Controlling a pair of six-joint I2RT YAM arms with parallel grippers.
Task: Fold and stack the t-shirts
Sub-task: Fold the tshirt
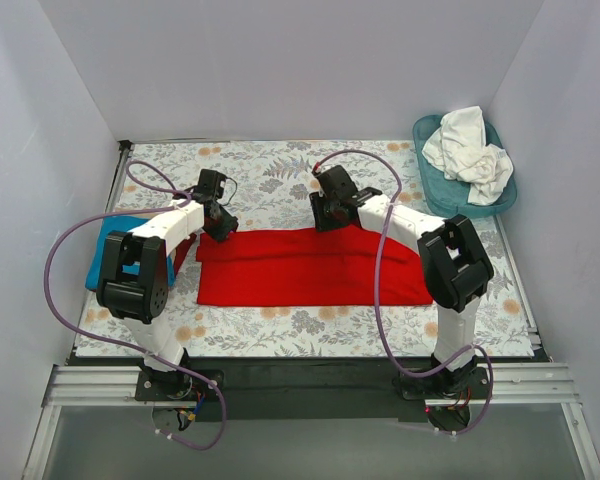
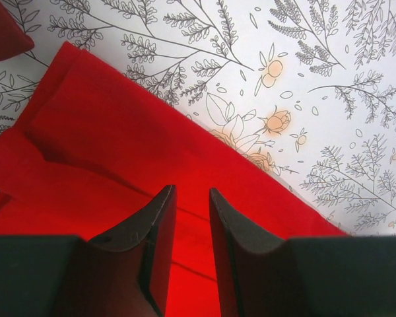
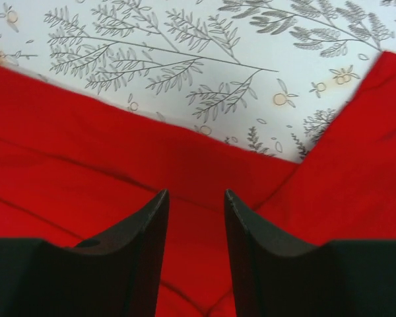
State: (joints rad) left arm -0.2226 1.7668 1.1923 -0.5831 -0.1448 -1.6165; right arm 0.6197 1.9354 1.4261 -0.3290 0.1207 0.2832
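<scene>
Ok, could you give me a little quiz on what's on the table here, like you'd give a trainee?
1. True or false: the white t-shirts lie in the teal basket.
2. Which t-shirt are the left hand and the right hand over? A white, B red, C blue.
3. Fill in: the blue t-shirt lies on the ___ hand's side.
Key: 1 true; 2 B, the red t-shirt; 3 left.
</scene>
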